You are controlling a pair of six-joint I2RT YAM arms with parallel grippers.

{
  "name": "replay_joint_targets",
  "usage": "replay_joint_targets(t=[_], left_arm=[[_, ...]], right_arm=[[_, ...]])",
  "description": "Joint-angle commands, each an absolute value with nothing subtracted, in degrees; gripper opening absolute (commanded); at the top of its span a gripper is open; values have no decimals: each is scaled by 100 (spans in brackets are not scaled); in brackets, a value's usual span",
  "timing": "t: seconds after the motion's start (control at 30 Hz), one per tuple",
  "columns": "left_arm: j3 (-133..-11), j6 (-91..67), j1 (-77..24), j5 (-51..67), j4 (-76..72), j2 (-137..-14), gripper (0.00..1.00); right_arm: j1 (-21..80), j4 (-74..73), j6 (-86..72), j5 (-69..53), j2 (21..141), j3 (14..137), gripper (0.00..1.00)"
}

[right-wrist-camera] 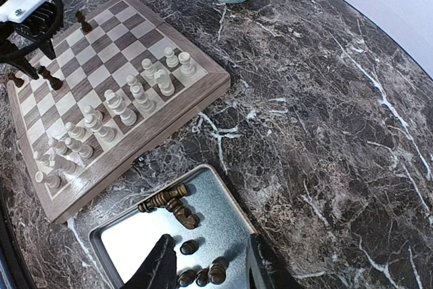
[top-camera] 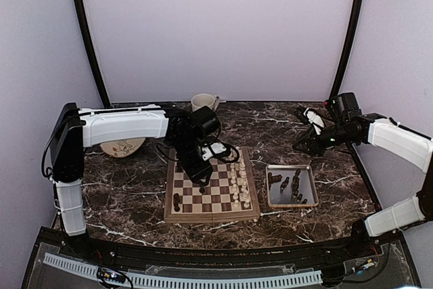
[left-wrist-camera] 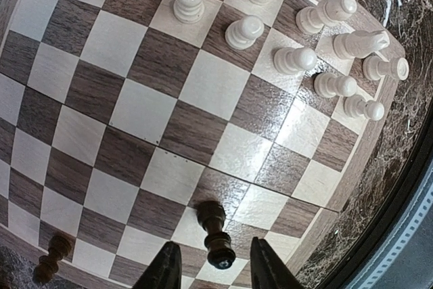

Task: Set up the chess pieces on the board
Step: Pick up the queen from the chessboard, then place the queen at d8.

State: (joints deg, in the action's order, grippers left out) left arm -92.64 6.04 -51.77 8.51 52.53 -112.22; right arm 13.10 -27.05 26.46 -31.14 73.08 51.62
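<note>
Left fingers [left-wrist-camera: 167,270] stand parted around, not touching, a dark piece [left-wrist-camera: 215,233] upright on the board [left-wrist-camera: 155,109], at 6 o'clock in their wrist view. Right fingers [right-wrist-camera: 160,266] hang parted and empty over the tray [right-wrist-camera: 132,236]. The piece is probably light, hard and tippy, so a waist pinch suits.

a lab robot booth; pale fabric walls [top-camera: 216,32] enclose a marble-patterned table [top-camera: 284,126]

Mug [top-camera: 203,102] and plate [top-camera: 124,147] at the back of a dark marble table [top-camera: 122,197]; metal tray [top-camera: 308,179] nearer.
</note>
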Motion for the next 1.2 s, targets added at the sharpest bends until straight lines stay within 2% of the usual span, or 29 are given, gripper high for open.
replay_joint_targets(t=[0.0,0.2,0.5,0.77,1.17], left_arm=[[-9363,686,-5259,840,5510,-11281,37],[-9343,668,-5282,831,5555,-11376,30],[-9258,586,-5282,657,5708,-11327,9],[-8770,408,-5194,224,5581,-10886,4],[-8521,30,-4416,-331,5642,-10529,2]], right_arm=[[1301,-2662,2754,-3197,7299,5126,35],[1301,-2729,2817,-3210,7329,5150,35],[1302,-2777,2852,-3230,7308,5142,34],[1300,-2786,2882,-3227,7308,5124,34],[1301,-2804,2907,-3212,7321,5128,34]])
